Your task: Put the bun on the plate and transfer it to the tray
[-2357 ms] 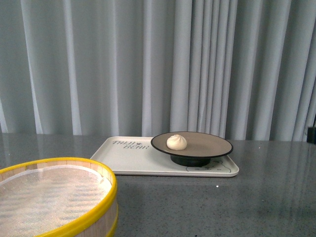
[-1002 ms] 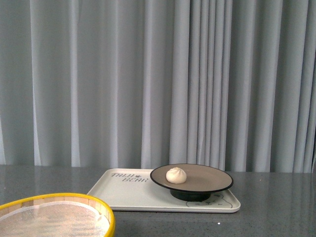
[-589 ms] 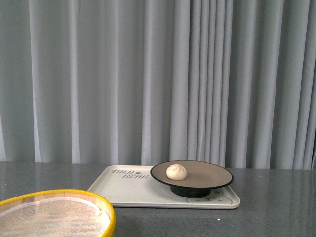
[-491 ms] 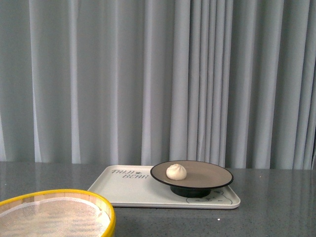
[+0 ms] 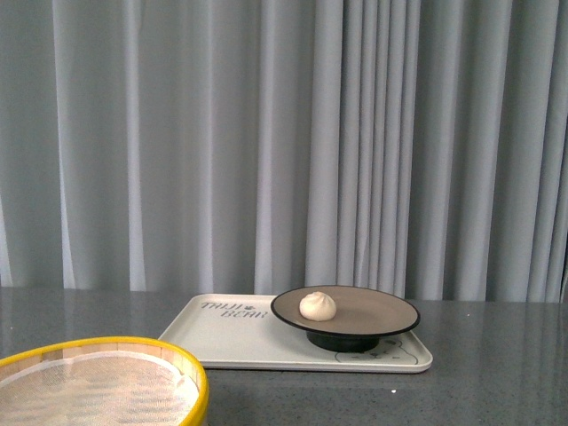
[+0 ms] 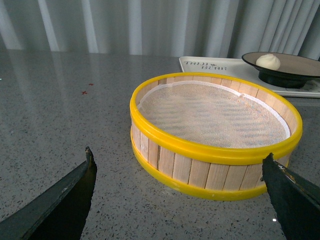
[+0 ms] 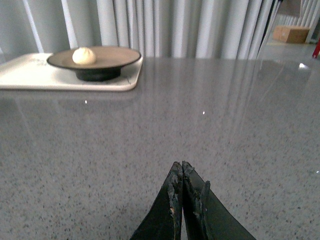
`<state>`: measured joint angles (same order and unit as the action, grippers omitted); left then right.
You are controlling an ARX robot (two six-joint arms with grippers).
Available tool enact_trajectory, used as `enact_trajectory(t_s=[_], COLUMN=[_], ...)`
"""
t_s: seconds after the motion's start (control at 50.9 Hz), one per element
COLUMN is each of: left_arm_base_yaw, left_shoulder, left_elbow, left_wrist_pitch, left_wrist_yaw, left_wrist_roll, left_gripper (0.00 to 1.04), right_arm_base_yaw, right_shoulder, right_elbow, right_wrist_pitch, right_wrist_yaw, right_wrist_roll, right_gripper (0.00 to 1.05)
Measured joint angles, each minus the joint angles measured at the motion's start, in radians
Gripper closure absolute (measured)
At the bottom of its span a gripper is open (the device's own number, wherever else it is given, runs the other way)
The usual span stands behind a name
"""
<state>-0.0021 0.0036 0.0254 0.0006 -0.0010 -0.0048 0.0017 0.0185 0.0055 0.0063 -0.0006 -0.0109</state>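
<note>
The bun (image 5: pixel 318 305) is seen resting on the plate (image 5: pixel 373 312), at about 9 o'clock from its centre, and the plate is set on the tray (image 5: pixel 240 337) toward the tray's 3 o'clock end. The steamer basket (image 5: pixel 106 382) is placed on the grey table (image 5: pixel 497 373) at 7 o'clock from the tray, apart from it. The left gripper (image 6: pixel 180 190) is held spread wide before the basket, while the right gripper (image 7: pixel 183 187) is pressed together with nothing between its fingers.

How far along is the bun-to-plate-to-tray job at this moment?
It looks complete. The bun sits on the plate, and the plate stands on the tray. Nothing is in hand: the left gripper is open before the steamer basket, and the right gripper is shut on nothing, away from the tray. Nothing visible remains to do.
</note>
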Motion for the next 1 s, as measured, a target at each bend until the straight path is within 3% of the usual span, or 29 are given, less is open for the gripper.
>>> enact_trajectory(t_s=[0.196, 0.432, 0.746, 1.002], left_arm_base_yaw=[0.0, 0.0, 0.0, 0.0], left_shoulder=[0.0, 0.0, 0.0, 0.0], left_elbow=[0.0, 0.0, 0.0, 0.0], left_wrist_pitch=[0.0, 0.0, 0.0, 0.0], left_wrist_yaw=[0.0, 0.0, 0.0, 0.0], left_wrist_roll=[0.0, 0.0, 0.0, 0.0], left_gripper=[0.07, 0.07, 0.07, 0.07], right_arm_base_yaw=[0.0, 0.0, 0.0, 0.0], right_shoulder=[-0.014, -0.014, -0.014, -0.014], right_elbow=[0.0, 0.0, 0.0, 0.0], right_wrist_pitch=[-0.005, -0.006, -0.006, -0.006], right_wrist_yaw=[0.0, 0.0, 0.0, 0.0], right_wrist_roll=[-0.001, 0.0, 0.001, 0.0], right_gripper=[1.02, 0.66, 0.07, 0.09])
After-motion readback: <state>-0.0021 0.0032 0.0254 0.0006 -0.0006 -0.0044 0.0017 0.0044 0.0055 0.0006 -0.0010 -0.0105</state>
